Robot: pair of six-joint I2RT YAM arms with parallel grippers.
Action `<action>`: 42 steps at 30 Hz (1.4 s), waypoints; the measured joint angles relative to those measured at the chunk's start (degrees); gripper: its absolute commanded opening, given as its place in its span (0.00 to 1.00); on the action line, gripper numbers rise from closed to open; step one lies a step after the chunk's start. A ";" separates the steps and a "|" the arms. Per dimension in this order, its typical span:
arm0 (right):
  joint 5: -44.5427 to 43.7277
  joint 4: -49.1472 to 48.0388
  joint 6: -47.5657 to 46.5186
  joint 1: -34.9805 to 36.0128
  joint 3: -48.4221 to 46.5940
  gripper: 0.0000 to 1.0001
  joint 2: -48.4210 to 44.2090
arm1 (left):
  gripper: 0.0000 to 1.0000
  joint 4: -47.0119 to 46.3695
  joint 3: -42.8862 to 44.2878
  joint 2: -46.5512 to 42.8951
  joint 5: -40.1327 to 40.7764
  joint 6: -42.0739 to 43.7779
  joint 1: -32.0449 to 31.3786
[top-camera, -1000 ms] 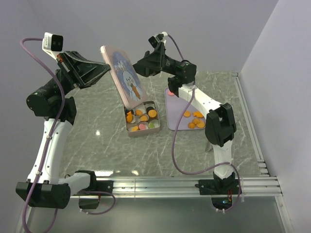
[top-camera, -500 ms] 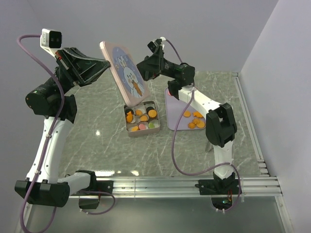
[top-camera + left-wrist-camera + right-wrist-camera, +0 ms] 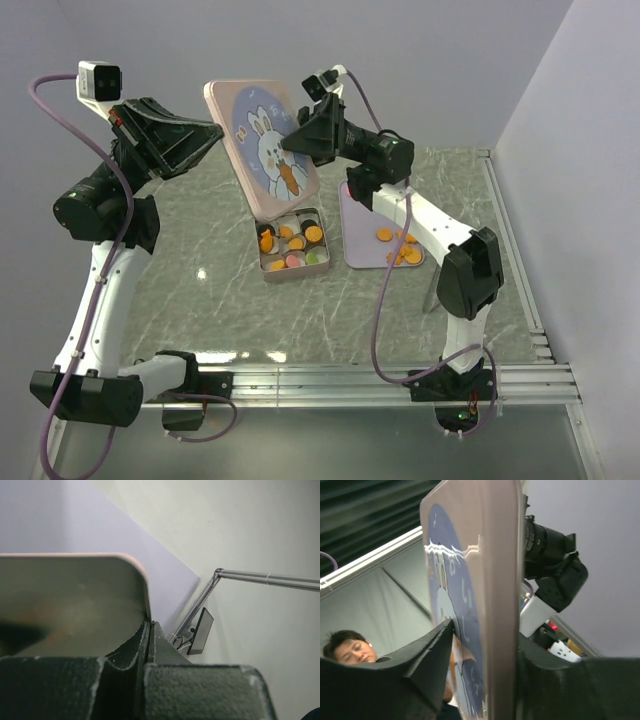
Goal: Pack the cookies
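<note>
My left gripper [image 3: 215, 135] clamps the lid [image 3: 262, 150] above the tin [image 3: 295, 279], probably for a handover. My right gripper [image 3: 292, 145] straddles its edge, but I cannot tell if it pinches. Cookies [image 3: 290, 243] lie in the tin and on the tray [image 3: 358, 225].

Small flat cookies [image 3: 291, 243], mostly orange with a few pink, green and black discs, lying loose inside the open silver tin [image 3: 296, 278], another cluster of orange ones scattered flat on the lavender tray [image 3: 358, 235] just beside it
</note>
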State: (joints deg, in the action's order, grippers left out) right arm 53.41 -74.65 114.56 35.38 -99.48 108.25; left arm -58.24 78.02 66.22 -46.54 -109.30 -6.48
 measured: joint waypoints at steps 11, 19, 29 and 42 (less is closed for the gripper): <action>-1.88 -2.40 1.22 -0.55 2.78 0.19 -2.40 | 0.17 1.20 -4.31 -2.91 3.91 2.40 0.31; -4.26 -2.01 1.07 -2.64 2.78 0.14 -2.21 | 0.52 23.63 -6.34 -8.37 4.02 16.15 0.13; 0.48 -0.35 0.04 -14.23 5.11 0.03 -0.04 | 0.61 50.93 -12.57 -9.51 8.98 33.11 0.52; 12.50 16.15 -2.54 -16.39 12.61 0.00 5.90 | 0.59 69.31 -19.32 -7.17 19.63 48.74 0.94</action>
State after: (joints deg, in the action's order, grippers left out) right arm 65.91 -58.50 112.03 18.98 -86.87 114.15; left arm 11.07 58.70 59.05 -26.92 -60.55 -5.54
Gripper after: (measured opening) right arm 0.183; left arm 0.589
